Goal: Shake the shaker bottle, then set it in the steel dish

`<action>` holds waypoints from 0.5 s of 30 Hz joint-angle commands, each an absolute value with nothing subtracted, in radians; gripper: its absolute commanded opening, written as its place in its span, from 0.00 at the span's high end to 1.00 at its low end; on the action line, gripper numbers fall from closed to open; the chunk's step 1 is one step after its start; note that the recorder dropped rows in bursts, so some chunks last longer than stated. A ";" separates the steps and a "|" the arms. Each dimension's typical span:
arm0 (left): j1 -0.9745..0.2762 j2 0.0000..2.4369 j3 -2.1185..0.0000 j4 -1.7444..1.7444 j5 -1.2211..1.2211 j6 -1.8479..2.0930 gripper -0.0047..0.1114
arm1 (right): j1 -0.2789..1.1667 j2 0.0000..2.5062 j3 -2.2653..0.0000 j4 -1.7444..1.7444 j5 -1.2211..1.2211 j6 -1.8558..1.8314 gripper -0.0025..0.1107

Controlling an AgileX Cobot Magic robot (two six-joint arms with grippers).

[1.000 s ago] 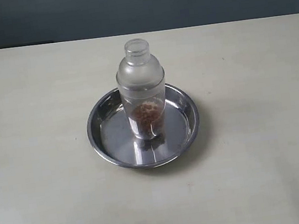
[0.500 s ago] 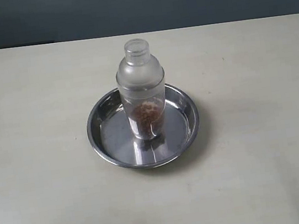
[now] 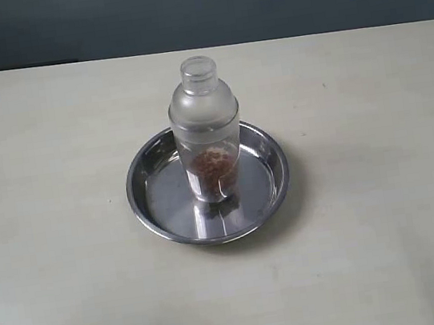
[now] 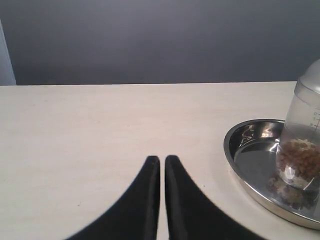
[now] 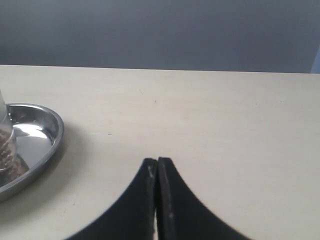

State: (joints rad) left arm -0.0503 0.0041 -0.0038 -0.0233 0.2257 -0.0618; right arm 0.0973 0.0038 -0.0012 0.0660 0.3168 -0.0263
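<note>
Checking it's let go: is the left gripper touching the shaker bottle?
Apart. The left wrist view shows bare table between the shut left gripper and the shaker bottle.

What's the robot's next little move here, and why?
Probably none beyond parking the arms: the shaker bottle stands upright inside the steel dish, and the left gripper and right gripper are both shut, empty and apart from it. Whether it was shaken, these views cannot tell.
</note>
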 commanded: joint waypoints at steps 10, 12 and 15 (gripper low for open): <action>-0.051 0.000 0.000 -0.133 0.225 0.081 0.92 | 0.101 0.000 0.000 0.065 0.304 -0.026 0.98; -0.051 0.000 0.000 -0.069 0.225 -0.006 0.92 | 0.101 0.000 0.000 0.065 0.304 -0.026 0.98; -0.051 0.000 0.000 -0.069 0.225 -0.006 0.92 | 0.101 0.000 0.000 0.065 0.304 -0.026 0.98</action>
State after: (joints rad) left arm -0.0503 0.0041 -0.0038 -0.0759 0.2300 0.0068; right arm 0.0973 0.0038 -0.0012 0.0660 0.3168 -0.0263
